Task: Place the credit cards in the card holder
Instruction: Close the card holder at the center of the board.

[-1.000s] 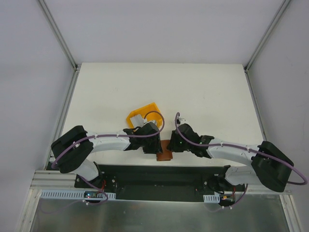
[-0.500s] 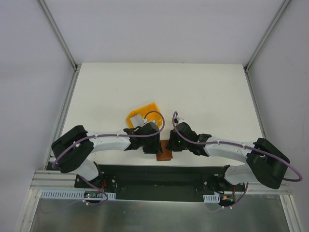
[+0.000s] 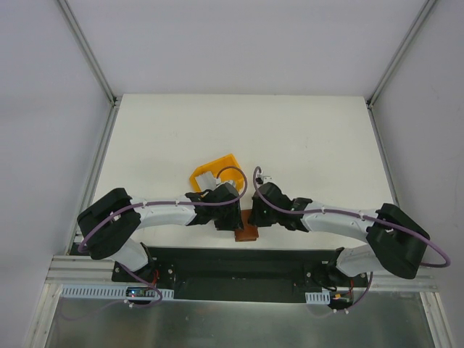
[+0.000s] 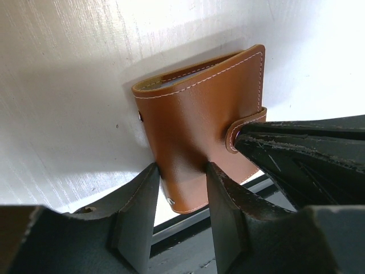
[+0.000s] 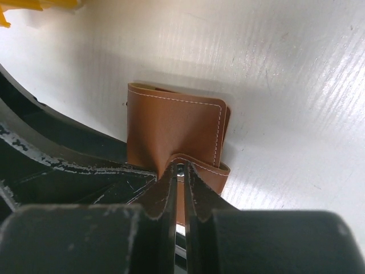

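Observation:
The brown leather card holder [image 3: 248, 230] lies folded at the table's near edge. My left gripper [image 4: 181, 168] is part open around the lower part of the card holder [image 4: 199, 114], a finger against each side of the bulged leather. My right gripper [image 5: 181, 166] is shut on the snap tab. In the top view both wrists meet over it, and the left gripper [image 3: 235, 221] and right gripper [image 3: 254, 216] are mostly hidden. White flat credit cards [image 3: 205, 178] lie in the yellow bin.
The yellow bin [image 3: 221, 163] stands just behind the left wrist; its corner [image 5: 34, 4] shows in the right wrist view. The black base rail [image 3: 239, 254] runs along the table's near edge, right below the card holder.
My right arm has slid left toward the card holder and its fingers have closed on the snap tab. The left arm and the card holder have stayed put.

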{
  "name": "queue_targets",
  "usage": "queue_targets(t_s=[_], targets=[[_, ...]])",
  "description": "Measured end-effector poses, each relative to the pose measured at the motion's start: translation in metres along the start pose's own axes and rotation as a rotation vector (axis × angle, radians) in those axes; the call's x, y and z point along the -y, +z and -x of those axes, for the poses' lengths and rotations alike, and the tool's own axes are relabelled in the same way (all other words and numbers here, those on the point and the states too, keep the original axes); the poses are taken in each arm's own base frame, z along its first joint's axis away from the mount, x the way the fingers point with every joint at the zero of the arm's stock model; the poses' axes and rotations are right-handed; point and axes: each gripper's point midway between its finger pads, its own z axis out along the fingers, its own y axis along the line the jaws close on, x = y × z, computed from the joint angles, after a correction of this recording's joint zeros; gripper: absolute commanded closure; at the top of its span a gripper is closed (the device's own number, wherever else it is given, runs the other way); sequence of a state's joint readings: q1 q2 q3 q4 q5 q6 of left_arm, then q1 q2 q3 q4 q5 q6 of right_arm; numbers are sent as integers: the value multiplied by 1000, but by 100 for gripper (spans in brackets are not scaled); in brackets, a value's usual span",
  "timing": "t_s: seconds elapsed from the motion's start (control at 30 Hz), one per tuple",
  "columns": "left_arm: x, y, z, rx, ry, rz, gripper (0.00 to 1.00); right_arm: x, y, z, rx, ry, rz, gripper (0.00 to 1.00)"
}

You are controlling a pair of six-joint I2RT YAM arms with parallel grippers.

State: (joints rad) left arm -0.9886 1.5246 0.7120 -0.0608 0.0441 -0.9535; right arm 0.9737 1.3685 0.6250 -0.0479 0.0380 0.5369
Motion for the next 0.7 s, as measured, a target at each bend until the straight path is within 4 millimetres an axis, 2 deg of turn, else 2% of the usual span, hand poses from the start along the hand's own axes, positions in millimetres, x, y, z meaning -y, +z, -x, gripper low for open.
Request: queue_targets(t_s=[0.7], targets=[[0,0,0,0,-12,2,62,0,3,-4,38,-30,-115,100]])
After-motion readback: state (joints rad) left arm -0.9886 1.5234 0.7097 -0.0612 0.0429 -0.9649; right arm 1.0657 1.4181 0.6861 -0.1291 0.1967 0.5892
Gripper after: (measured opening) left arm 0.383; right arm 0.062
